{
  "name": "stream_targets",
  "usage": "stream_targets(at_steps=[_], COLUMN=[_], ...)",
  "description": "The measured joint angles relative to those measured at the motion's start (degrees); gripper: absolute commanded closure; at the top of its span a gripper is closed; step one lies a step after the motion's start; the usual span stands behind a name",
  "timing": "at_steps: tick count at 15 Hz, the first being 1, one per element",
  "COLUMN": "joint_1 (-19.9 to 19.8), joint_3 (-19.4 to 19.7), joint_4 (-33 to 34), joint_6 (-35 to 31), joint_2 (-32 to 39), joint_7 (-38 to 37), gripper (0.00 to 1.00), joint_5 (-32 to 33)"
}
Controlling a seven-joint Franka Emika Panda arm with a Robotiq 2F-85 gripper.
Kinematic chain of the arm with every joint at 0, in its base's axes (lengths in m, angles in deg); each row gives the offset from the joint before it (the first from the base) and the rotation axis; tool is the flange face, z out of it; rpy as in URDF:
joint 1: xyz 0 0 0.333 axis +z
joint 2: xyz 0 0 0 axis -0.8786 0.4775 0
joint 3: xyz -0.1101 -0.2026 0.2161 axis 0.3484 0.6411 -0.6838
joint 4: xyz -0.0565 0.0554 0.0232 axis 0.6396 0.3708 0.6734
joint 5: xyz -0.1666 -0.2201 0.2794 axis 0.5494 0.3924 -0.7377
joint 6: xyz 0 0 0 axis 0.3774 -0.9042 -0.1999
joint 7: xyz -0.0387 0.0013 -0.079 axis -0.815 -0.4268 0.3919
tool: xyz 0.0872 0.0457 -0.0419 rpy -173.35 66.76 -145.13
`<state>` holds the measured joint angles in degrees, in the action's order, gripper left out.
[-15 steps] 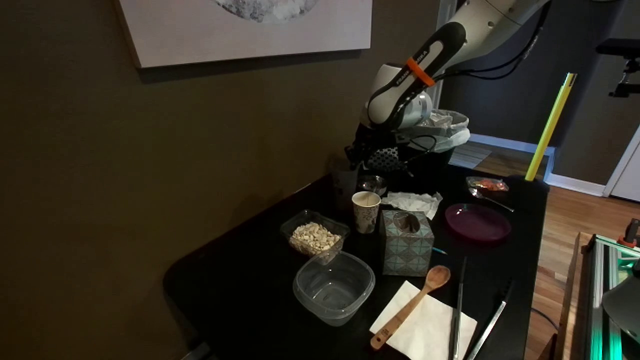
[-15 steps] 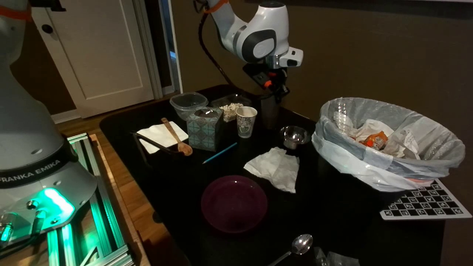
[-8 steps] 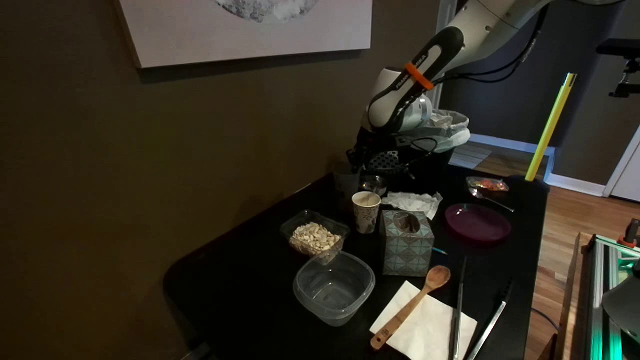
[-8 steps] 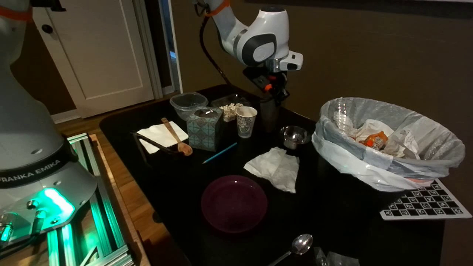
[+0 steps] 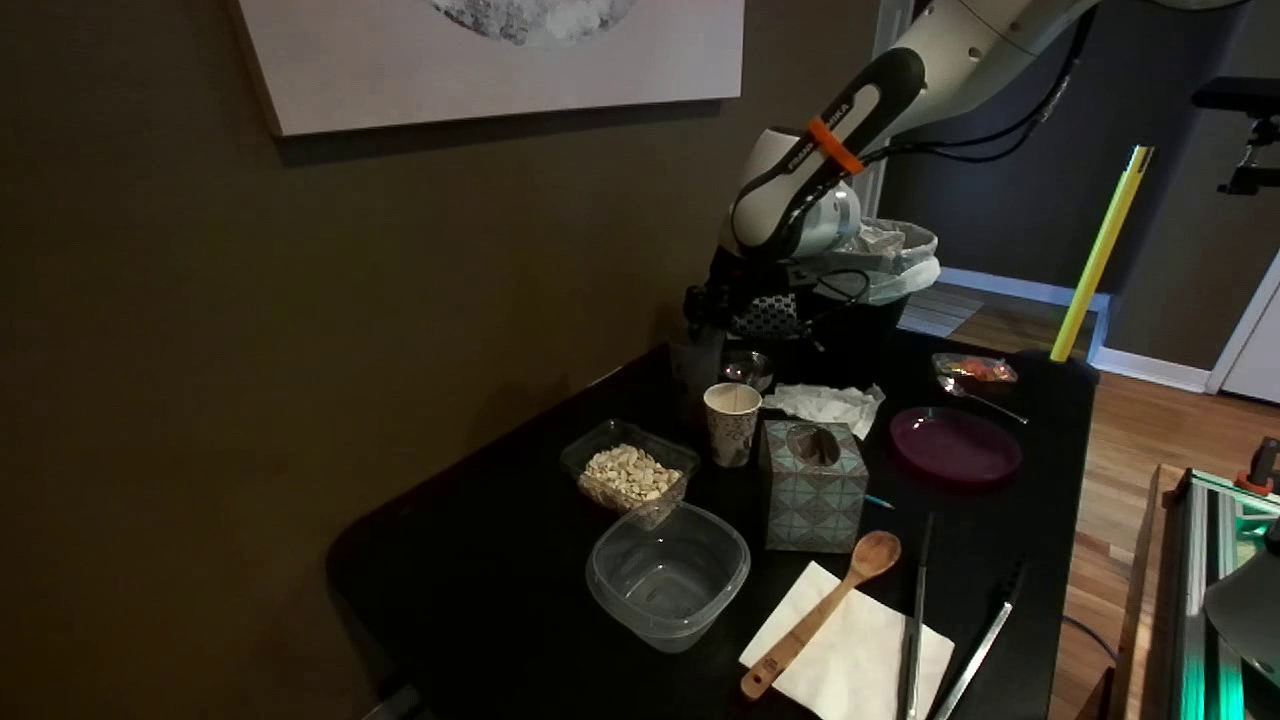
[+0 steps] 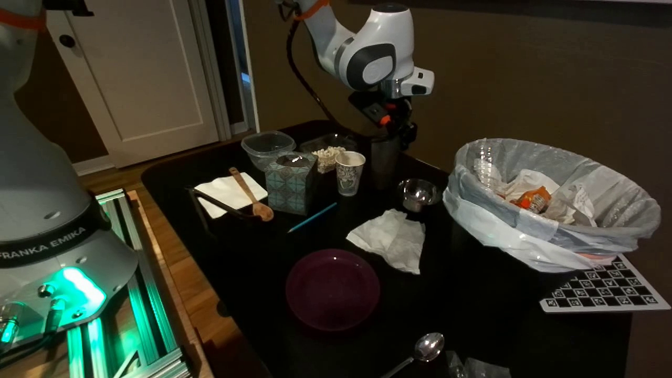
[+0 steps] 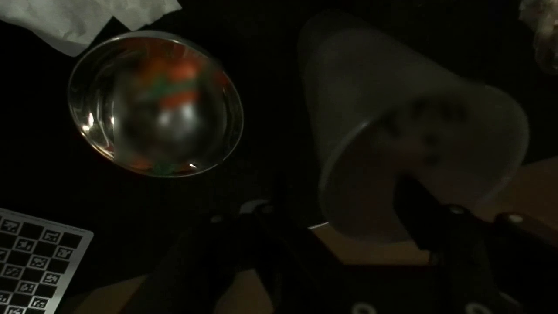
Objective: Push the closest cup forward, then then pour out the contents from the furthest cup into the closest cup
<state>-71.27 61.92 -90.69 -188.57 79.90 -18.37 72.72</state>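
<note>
Jaws (parted) still at cup (image 7: pixel 362 83)

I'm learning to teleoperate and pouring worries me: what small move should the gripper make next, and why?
Probably finish opening the gripper and back it up and away from the tall cup it has just let go: in the wrist view, one finger overlaps its mouth and the other sits outside, so the rim seems to pass between them, though depth is unclear.
</note>
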Motion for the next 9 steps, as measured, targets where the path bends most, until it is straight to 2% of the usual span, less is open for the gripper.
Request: stream_targets(at_steps=[1, 6, 9], joint_1=[0.08, 1.37, 1.93], joint_3=[0.0, 0.47, 0.68], joint_4=[0.04, -0.2, -0.45], joint_6=[0.0, 0.41, 4.13], joint_2=[-0.18, -2.48, -5.32], joint_7=[0.1, 1.07, 1.94], gripper=[0.0, 0.0, 0.0], joint_5=[0.0, 0.07, 0.07])
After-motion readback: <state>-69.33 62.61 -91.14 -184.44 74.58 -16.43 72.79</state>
